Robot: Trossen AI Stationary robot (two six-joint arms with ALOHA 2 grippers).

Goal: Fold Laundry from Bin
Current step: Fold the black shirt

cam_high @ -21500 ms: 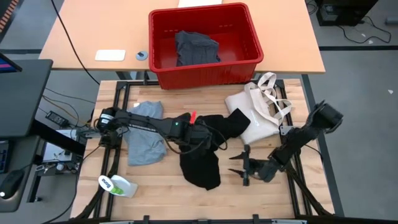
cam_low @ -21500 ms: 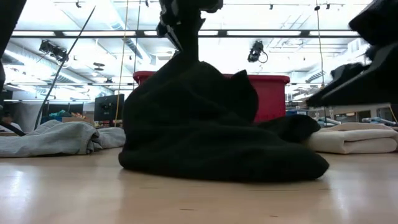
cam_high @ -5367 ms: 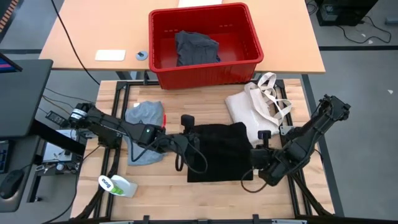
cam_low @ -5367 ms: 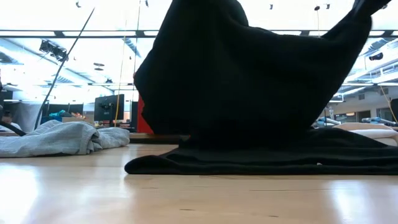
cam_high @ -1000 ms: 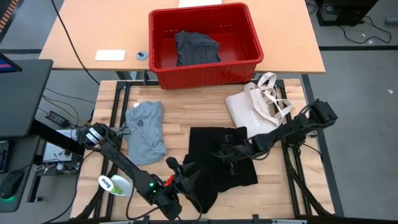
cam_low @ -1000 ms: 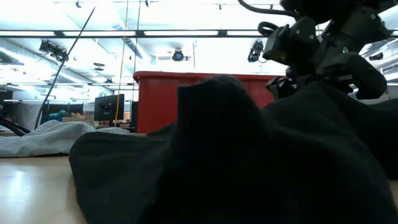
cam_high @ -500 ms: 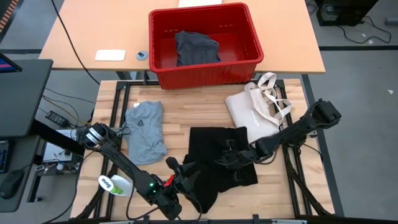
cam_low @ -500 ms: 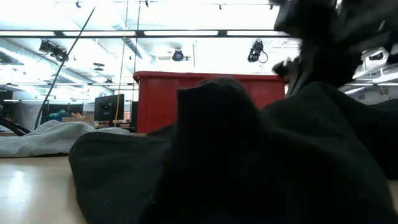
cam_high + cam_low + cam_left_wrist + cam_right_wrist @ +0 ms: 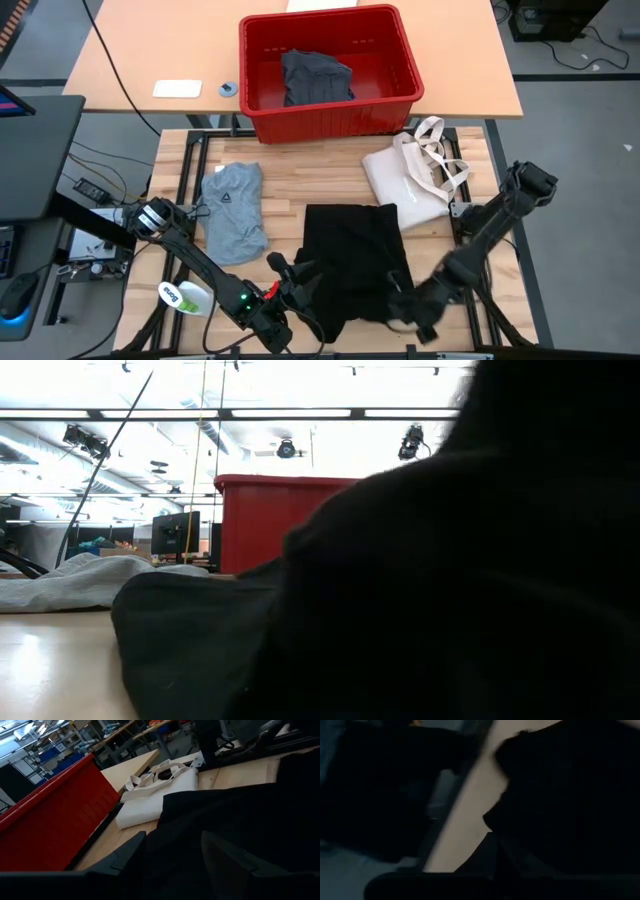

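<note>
The large black garment point(image 9: 350, 255) lies spread in the middle of the table. Its near-left part is bunched below my left gripper point(image 9: 297, 272), which lies nearly level and is part open. My right gripper point(image 9: 402, 298) is shut at the garment's near-right corner and holds it raised; in the low view that cloth point(image 9: 480, 560) fills the right side. A light grey T-shirt point(image 9: 232, 210) lies flat to the left. The red bin point(image 9: 250, 70) stands on the far table with a dark grey garment point(image 9: 316, 78) inside. My left gripper is part open above the black garment's near-left part point(image 9: 175, 855), coming nearly level from the near-left. That part lies humped on the table; the rest lies on the table. My right gripper is shut on the garment's near-right corner point(image 9: 395, 290), slanting down from the right. The cloth and the gripper hide the contact, so the layers cannot be told. The corner is lifted and the rest trails toward the table.
A cream tote bag point(image 9: 410, 180) lies at the garment's far right. A white and green bottle point(image 9: 188, 298) lies at the near left. A small white object point(image 9: 177, 89) sits on the far table, left of the bin. Bare wood shows between T-shirt and garment.
My right gripper has shut on the cloth near the garment's middle, then gone toward the table's near-right corner and upward, tipping further down. The garment's right part has been drawn out toward the near edge and lifted. Its left part stays on the table below the left gripper.
</note>
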